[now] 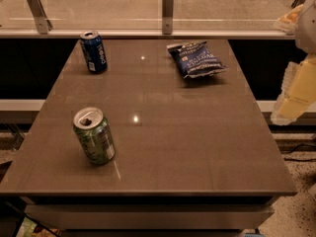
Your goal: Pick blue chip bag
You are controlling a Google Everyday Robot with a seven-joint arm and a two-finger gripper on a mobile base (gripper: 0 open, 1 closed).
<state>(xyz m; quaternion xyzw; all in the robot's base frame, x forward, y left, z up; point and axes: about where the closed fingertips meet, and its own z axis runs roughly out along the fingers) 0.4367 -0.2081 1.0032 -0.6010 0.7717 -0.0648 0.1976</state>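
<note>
The blue chip bag (pixel 196 59) lies flat on the far right part of the brown table (pixel 197 142). It is crinkled dark blue with white lettering and silvery ends. My gripper (pixel 295 97) hangs at the right edge of the view, beyond the table's right side. It is to the right of the bag, a little nearer to the camera, and apart from it. It holds nothing that I can see.
An upright blue soda can (pixel 94 51) stands at the table's far left. An upright green can (pixel 94 135) stands at the near left. A glass railing with metal posts (pixel 168 10) runs behind the table.
</note>
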